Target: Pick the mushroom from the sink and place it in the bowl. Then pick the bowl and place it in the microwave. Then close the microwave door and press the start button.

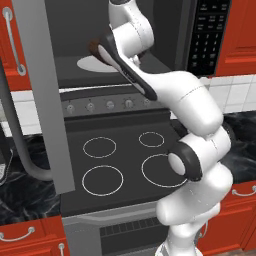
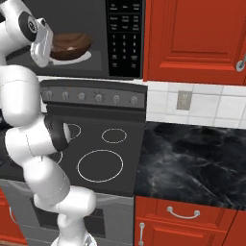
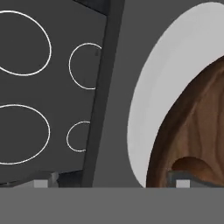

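Wooden bowl: the dark brown bowl sits on the white turntable inside the microwave; in the hand view its grained wall overlaps the pale plate.
Mushroom: a small brown cap lies in the bowl, close to the right fingertip in the hand view.
Gripper: the gripper is at the front of the cavity, over the near rim of the bowl; one fingertip is outside the bowl and the other is at its inner side, so the jaws stand wide, straddling the rim; whether the pads touch the wood, I cannot tell.
Arm: the white arm reaches up from the base and over the stovetop to the cavity.
Microwave door: the grey-framed door is swung open to the left, its bar handle curving at its outer edge.
Keypad: the black panel is on the right side of the microwave.
Stovetop: the black stovetop with four white burner rings lies below the microwave.
Surroundings: red cabinets to the right, dark marbled counter beside the stove.
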